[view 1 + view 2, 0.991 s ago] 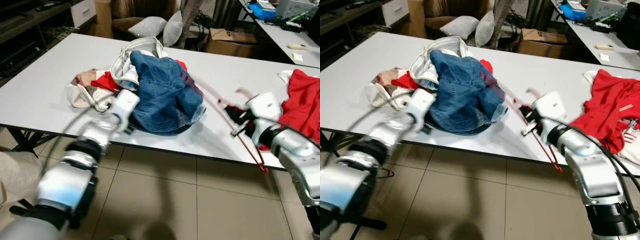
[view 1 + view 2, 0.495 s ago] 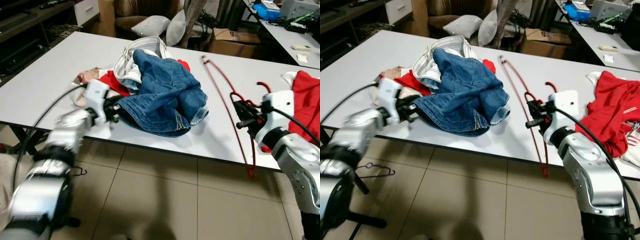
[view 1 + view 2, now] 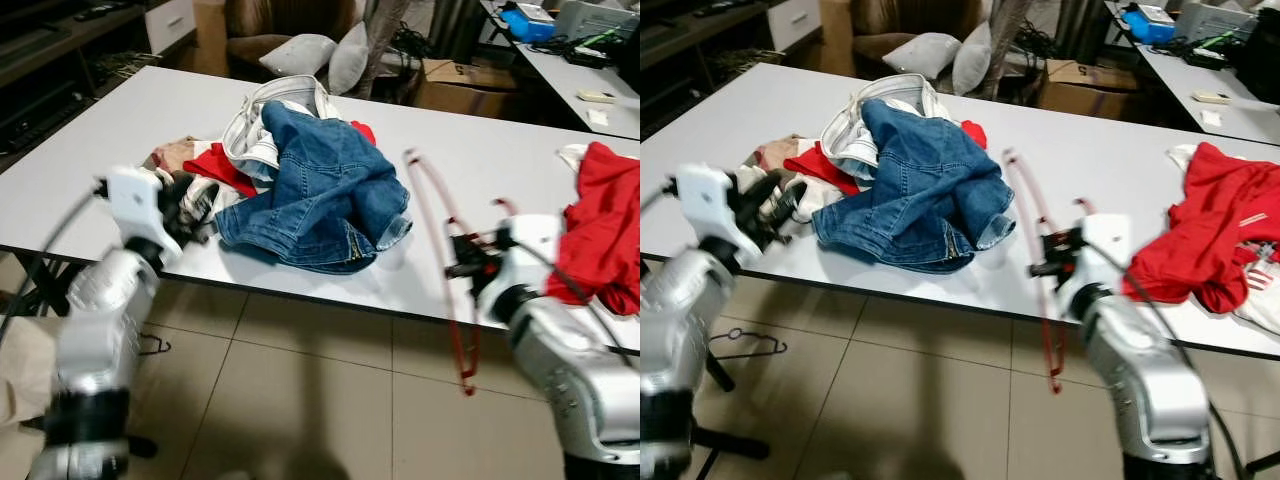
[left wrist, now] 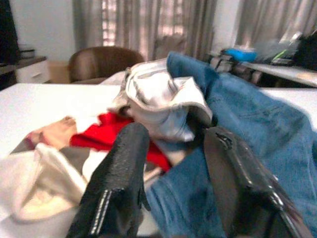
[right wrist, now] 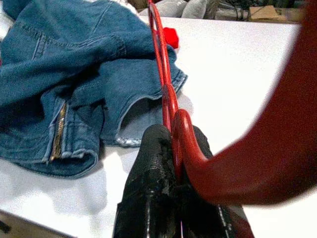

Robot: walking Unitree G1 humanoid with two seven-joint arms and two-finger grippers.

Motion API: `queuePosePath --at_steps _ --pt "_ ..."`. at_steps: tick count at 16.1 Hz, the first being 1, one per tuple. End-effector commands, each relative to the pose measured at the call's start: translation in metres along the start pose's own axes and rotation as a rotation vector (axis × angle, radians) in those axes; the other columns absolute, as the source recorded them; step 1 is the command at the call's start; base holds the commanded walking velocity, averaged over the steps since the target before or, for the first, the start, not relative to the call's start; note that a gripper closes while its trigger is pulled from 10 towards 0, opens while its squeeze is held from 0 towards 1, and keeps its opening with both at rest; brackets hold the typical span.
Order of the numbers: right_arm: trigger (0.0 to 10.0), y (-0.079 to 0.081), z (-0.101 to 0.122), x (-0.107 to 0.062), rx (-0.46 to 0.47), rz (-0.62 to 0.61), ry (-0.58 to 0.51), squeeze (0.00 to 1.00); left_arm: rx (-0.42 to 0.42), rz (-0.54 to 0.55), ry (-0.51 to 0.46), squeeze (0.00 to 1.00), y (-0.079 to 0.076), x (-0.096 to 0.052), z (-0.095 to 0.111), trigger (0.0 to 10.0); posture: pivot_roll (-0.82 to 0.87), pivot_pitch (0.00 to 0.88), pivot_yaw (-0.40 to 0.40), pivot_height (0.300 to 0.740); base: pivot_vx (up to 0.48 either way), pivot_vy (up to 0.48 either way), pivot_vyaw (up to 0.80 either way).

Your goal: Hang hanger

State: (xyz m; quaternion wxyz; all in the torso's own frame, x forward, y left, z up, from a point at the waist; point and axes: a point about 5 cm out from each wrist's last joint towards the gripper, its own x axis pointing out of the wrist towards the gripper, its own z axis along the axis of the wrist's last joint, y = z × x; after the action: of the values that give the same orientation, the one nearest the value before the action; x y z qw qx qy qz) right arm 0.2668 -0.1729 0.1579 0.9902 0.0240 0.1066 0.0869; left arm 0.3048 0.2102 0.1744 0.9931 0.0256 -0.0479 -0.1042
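Right gripper [image 5: 173,148]: fingers clenched on the red hanger [image 3: 440,215] at the base of its hook. Hanger held off the white table [image 3: 90,150], near the front edge; one end reaches back over the table beside the blue jeans [image 3: 325,190], the other hangs below the edge over the tiled floor [image 3: 300,400]. Image of it blurred. Left gripper [image 4: 171,163]: fingers spread apart, grasping nothing, at the near-left side of the clothes pile, just beside the jeans and a white-and-red garment [image 3: 215,170]. Red garment [image 3: 600,225] lies on the table to the right of the right gripper.
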Motion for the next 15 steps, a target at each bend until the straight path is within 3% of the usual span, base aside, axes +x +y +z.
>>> queuePosePath --at_steps 1,2,5,7,9,14,15 --pt "10.0 0.001 0.009 -0.002 -0.044 -0.017 -0.039 0.0 0.019 0.028 -0.011 0.0 -0.006 -0.001 0.006 10.0 0.02 0.0 -0.09 0.74 0.0 -0.307 0.0" --pt "10.0 0.004 0.013 0.0 -0.099 -0.009 -0.06 0.0 -0.003 0.042 -0.014 0.0 -0.014 -0.007 0.009 10.0 0.02 0.0 -0.09 0.74 0.0 -0.39 0.0" --pt "10.0 0.003 0.01 -0.006 -0.109 -0.018 -0.067 0.0 -0.01 -0.016 -0.024 0.0 -0.047 -0.015 0.015 10.0 0.02 0.0 -0.097 0.74 0.0 -0.41 0.0" --pt "10.0 -0.003 0.006 -0.009 -0.114 -0.067 -0.064 0.0 0.059 -0.013 0.028 0.0 -0.052 -0.015 0.003 10.0 0.01 0.0 -0.088 0.74 0.0 -0.364 0.0" --pt "10.0 -0.007 0.007 -0.01 -0.096 -0.084 -0.072 0.0 0.02 0.0 0.045 0.0 -0.056 -0.013 0.001 10.0 0.01 0.0 -0.072 0.74 0.0 -0.339 0.0" --pt "10.0 -0.006 0.0 -0.008 0.038 -0.141 -0.087 0.0 0.036 -0.049 0.072 0.0 -0.069 -0.012 -0.004 10.0 0.0 0.0 -0.067 0.74 0.0 -0.22 0.0" --pt "10.0 -0.006 -0.002 -0.008 -0.01 -0.14 -0.065 0.0 0.031 -0.075 0.091 0.0 -0.074 -0.012 -0.008 10.0 -0.01 0.0 -0.053 0.74 0.0 0.0 0.0"
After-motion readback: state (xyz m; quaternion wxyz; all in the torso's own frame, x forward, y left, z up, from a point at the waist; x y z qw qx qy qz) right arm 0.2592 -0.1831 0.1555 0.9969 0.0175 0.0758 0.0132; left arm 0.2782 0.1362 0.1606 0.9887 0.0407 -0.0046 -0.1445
